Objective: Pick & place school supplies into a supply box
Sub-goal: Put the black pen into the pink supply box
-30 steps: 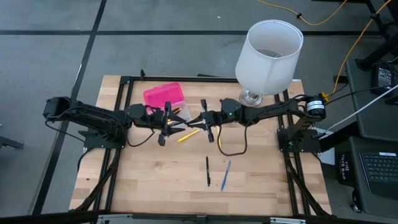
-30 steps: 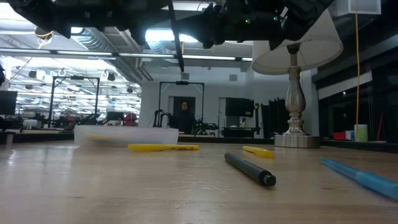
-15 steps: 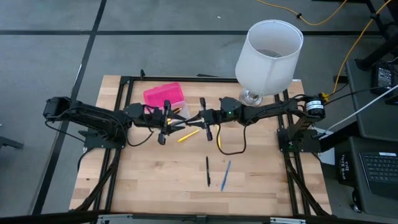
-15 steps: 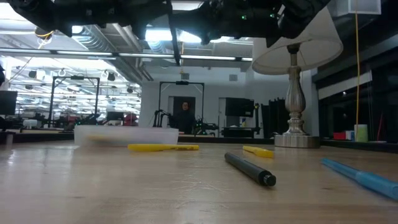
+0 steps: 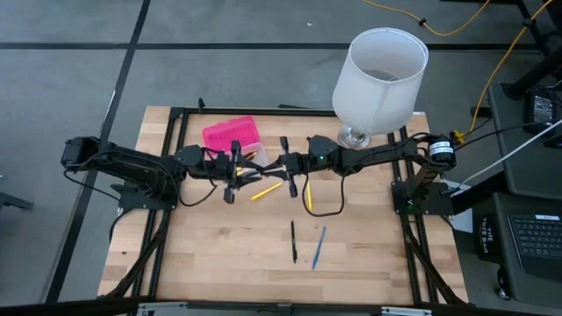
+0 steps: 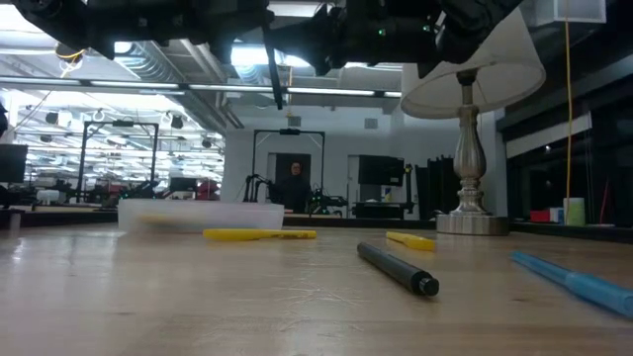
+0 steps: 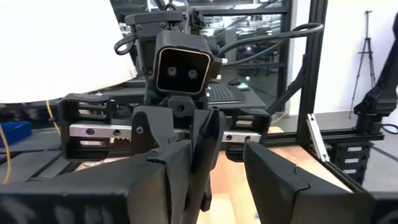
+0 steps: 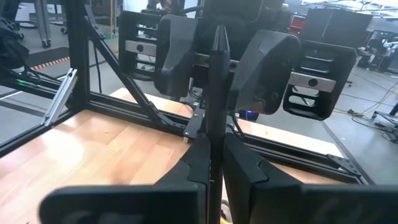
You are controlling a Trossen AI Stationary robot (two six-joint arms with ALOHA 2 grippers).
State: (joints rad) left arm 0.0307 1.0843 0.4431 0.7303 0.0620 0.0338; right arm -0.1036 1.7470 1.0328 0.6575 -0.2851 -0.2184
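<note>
Meeting midair, pincers (image 5: pixel 263 172) (black pen (image 8: pixel 214 87) between)

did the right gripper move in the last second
Yes, slightly. In the high view the right gripper, shut on a black pen, has edged away from the lamp and toward the left gripper, beside the pink box.

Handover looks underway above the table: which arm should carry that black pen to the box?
Left. The left gripper hangs beside the pink-lidded box, its fingers around the black pen the right gripper holds.
</note>
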